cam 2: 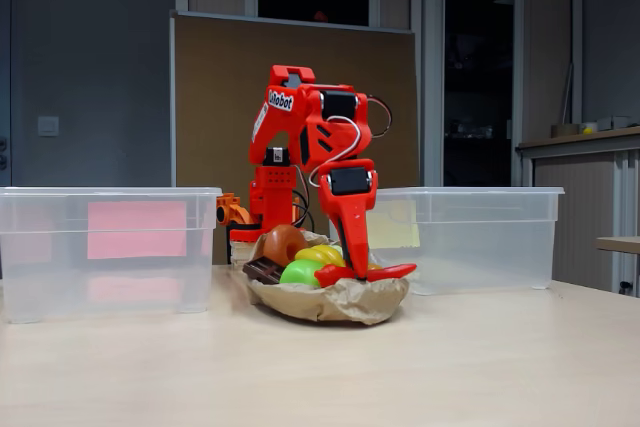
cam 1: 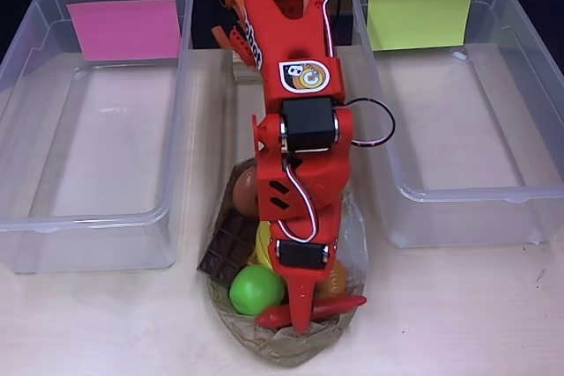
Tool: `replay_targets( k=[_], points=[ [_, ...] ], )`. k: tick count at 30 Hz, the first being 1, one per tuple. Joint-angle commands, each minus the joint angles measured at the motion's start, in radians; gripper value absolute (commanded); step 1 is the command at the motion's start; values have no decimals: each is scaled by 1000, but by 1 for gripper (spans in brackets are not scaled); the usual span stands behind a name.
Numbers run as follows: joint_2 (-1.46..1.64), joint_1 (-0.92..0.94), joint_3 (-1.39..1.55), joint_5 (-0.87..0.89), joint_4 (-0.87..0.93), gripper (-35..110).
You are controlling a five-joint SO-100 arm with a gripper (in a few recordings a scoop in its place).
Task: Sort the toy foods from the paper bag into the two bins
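We see the red arm's fingers (cam 1: 302, 313) down in the crumpled brown paper bag (cam 1: 282, 345), at the red plastic chili (cam 1: 339, 305) on the bag's front edge; they are part open; can't tell whether they grip it. Green plastic apple (cam 1: 255, 289) sits just left of them in the overhead view, brown chocolate bar (cam 1: 227, 246) and brown donut (cam 2: 281, 243) behind. Bag sits on the pale desk (cam 2: 480, 367) between the clear plastic bin with pink label (cam 1: 88, 121) and the clear bin with yellow-green label (cam 1: 467, 103)
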Motion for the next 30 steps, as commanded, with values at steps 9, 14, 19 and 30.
replay_targets(
  k=[9, 14, 19, 30],
  points=[
    [-28, -12, -100, -21, 48, 5],
    [-12, -3, -100, 6, 63, 0],
    [8, 6, -138, 32, 120, 0],
    [-14, 5, -554, 28, 459, 0]
  ],
)
